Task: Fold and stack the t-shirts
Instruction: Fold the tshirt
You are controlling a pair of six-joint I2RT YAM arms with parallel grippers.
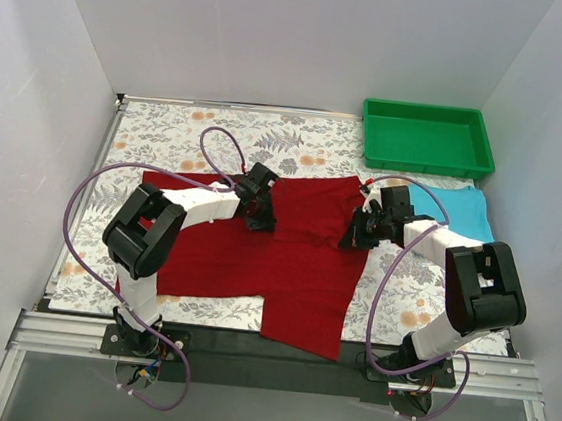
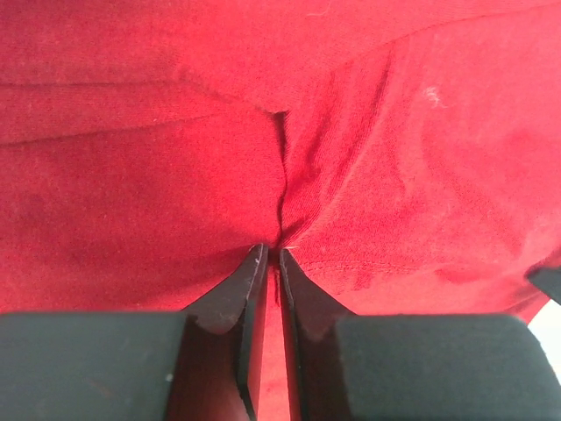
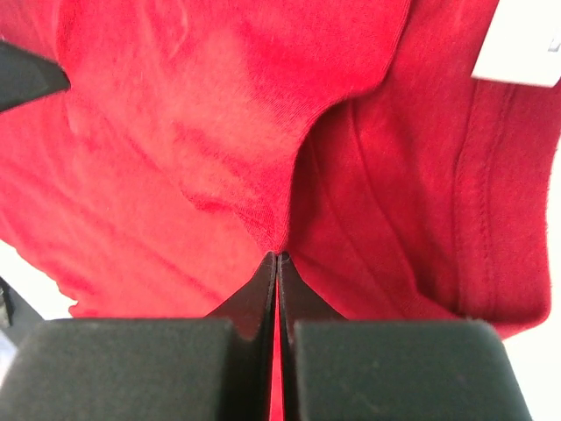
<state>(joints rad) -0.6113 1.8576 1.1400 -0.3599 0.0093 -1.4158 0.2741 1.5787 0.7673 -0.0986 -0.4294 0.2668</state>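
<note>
Two grippers clamped the dark red shirt (image 1: 300,273), whose near hem lapped past the tablecloth's (image 1: 169,128) near edge. Left gripper (image 1: 257,218) pinched a raised fold toward the shirt's far edge. Right gripper (image 1: 357,237) pinched a fold just in from the right edge. Blue folded shirt (image 1: 467,212) lay right, apart. Green tray (image 1: 425,163) sat at the far right.

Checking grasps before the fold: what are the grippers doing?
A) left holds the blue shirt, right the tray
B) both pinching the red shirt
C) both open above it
B: the wrist views show the left gripper and right gripper each shut on a pinch of red shirt.
</note>
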